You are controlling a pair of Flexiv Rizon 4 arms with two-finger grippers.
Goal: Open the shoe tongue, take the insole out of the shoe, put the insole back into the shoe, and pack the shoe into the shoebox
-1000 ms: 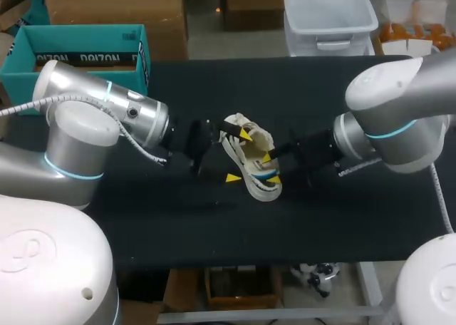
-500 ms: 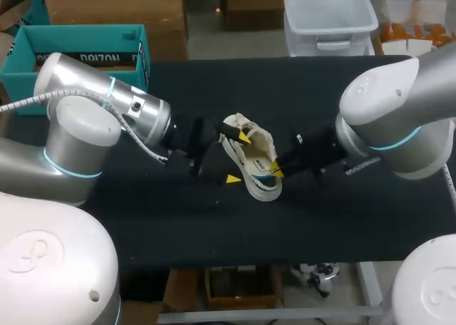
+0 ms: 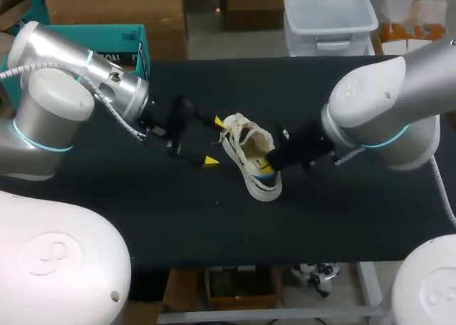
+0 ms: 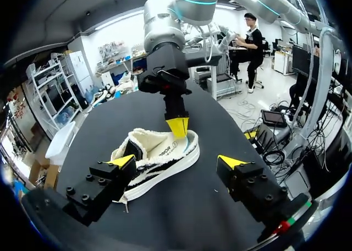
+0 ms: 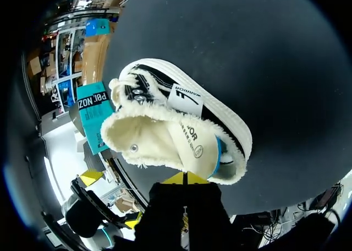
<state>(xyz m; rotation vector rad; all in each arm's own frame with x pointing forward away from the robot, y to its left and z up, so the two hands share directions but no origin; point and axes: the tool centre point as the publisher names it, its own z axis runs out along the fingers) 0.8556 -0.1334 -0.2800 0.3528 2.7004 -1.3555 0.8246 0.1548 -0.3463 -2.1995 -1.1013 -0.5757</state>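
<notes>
Shoe point(image 3: 253, 157) lay unboxed on the table point(image 3: 356, 218), insole point(image 5: 190, 143) apparently not yet out; left claw point(image 3: 214, 140) gaped wide, right claw point(image 5: 184, 178) was narrow at the heel.

- The left gripper point(image 3: 214, 140) has moved back from the shoe point(image 3: 249, 150). One finger was at the shoe's opening before. Now both fingers are away from it, spread wide.
- The right gripper point(image 3: 267, 164) has risen a little at the shoe's heel, with its tips together.

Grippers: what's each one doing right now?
Left gripper: open, empty, beside the shoe.
Right gripper: shut at the shoe's heel; whether it pinches anything cannot be told.
</notes>
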